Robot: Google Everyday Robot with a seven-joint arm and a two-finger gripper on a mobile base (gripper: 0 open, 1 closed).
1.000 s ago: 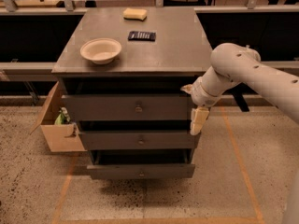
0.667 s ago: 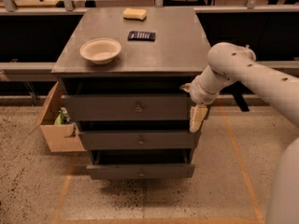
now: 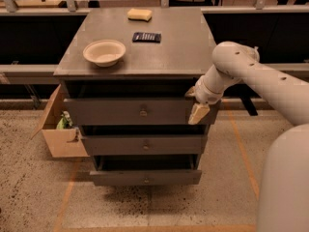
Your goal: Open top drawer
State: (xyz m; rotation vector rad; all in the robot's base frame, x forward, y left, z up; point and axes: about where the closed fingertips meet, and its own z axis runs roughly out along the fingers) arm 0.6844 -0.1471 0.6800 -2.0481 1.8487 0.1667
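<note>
Grey metal fronts stack three high on the cabinet [image 3: 186,50]. The top drawer [image 3: 101,111] is the uppermost and broadest, sitting just under the cabinet's top with a dark gap above its front. Its small knob [image 3: 143,111] sits at the middle of that front.

The gripper [image 3: 198,113] hangs at the right end of the same front, pointing downward. It is either touching the drawer's right edge or just beside it; I cannot tell which. The gripper is about half open and closing, not yet holding anything.

As the camera sees it, the knob lies to the gripper's left at about the same height, along the drawer's long axis, which runs side to side. The single arm [image 3: 256,74] reaches in from the right. I judge that the coming move turns on this sideways offset: the gripper either travels left to the knob or catches the right edge, then pulls toward the camera.

The middle drawer [image 3: 145,144] and bottom drawer [image 3: 145,179] lie below, apart from the gripper.

On the cabinet's top a pale bowl [image 3: 104,52] stands near the front left and looks empty. A yellow sponge [image 3: 139,14] lies at the far edge, with a small dark flat thing [image 3: 146,36] between them. On the floor to the left, an open cardboard box [image 3: 60,141] holds something green; the rest I cannot make out.
</note>
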